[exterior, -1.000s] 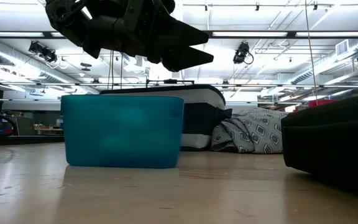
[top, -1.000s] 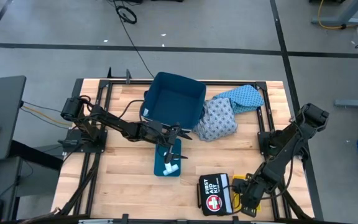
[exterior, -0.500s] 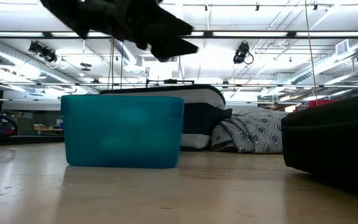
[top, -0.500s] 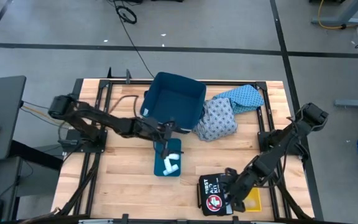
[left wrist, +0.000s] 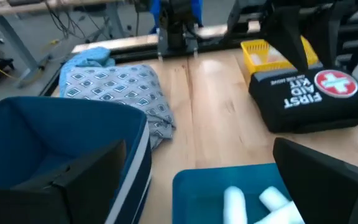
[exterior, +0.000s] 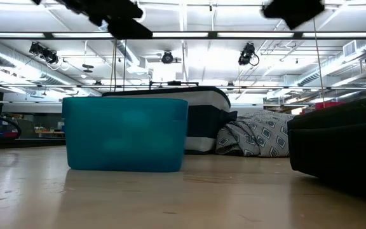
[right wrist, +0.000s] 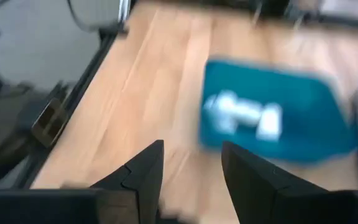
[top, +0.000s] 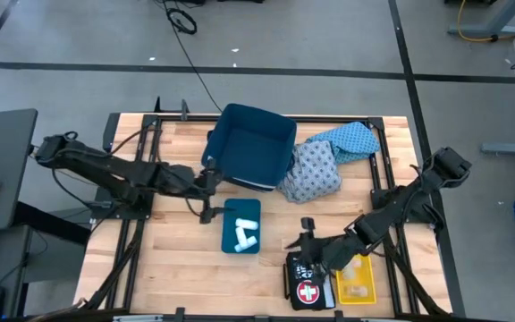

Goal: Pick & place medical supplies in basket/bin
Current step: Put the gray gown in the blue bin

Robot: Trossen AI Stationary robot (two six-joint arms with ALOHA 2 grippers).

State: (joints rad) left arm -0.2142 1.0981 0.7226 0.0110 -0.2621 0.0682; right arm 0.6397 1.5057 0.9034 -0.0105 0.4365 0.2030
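At the near edge of the table (top: 177,268), the right gripper (top: 308,234) hangs above the black first aid kit (top: 307,282), its two fingers (right wrist: 143,171) parted by a moderate gap and holding nothing. In its wrist view only bare wood shows between them. The kit's lid carries a red disc with a white cross and white lettering reading "FIRST AID KIT". Just beside the kit, on its right, lies a yellow tray (top: 356,282) with a few tiny pale packets (top: 356,288) in it.

A little farther in sits a small teal tray (top: 240,227) holding the white cylindrical rolls (top: 245,228), which lie loosely across one another. The left gripper (top: 206,195) hovers just left of this tray, between it and the dark blue bin (top: 250,148), with fingers (left wrist: 328,186) spread wide and nothing held or touched.

Farthest back, the dark blue bin stands open-topped at the table's far middle. Touching its right side is a bunched grey-blue garment (top: 314,172) printed with small diamonds, and behind that a light-blue garment (top: 351,141) reaches toward the far right corner. None of the supplies shows inside the bin.
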